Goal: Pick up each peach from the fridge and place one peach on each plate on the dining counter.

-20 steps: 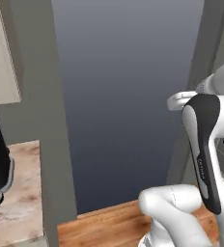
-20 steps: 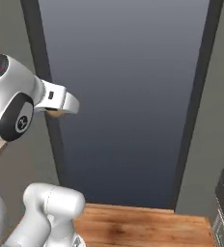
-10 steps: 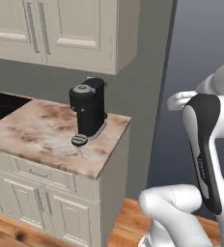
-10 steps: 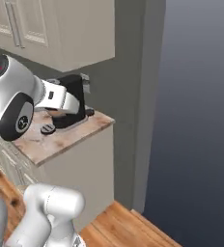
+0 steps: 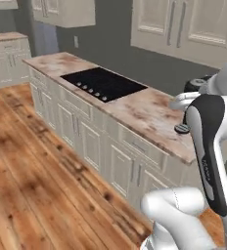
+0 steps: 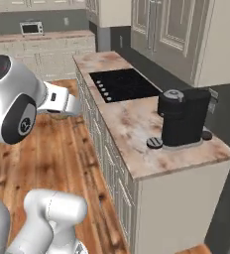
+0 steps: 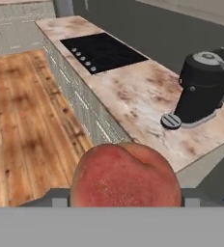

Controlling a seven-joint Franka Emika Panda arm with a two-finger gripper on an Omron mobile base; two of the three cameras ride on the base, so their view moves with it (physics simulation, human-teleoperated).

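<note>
Half a second ago both base views looked at a coffee maker on the end of a counter beside a tall dark grey panel; a second ago that panel took up nearly everything. Now the whole picture has swung round (the camera moved with the base, not the furniture), and the view runs along a marble counter (image 5: 149,114) with a black cooktop (image 5: 103,83) set into it, cream cabinet fronts (image 5: 86,134) below and wall cupboards (image 6: 166,30) above.

The black coffee maker (image 6: 182,118) stands near the counter's end in the right base view, just inside the corner, with a small round dark disc (image 6: 154,143) on the marble beside it. In the hand view the same coffee maker (image 7: 203,87) sits to the right and the cooktop (image 7: 102,50) lies further along.

The peach (image 7: 125,177) sits at the bottom of the hand view, red with a paler blush, close against the camera. The gripper (image 7: 125,202) has it between the fingers, whose tips are hidden behind the fruit, so the grip is judged from the peach sitting there off any surface.

The counter edge runs diagonally through every view. Beside it a wide stretch of wooden floor (image 5: 32,166) lies open, reaching to a further row of cream cabinets (image 6: 42,57) with a small microwave (image 6: 31,28) on top.
</note>
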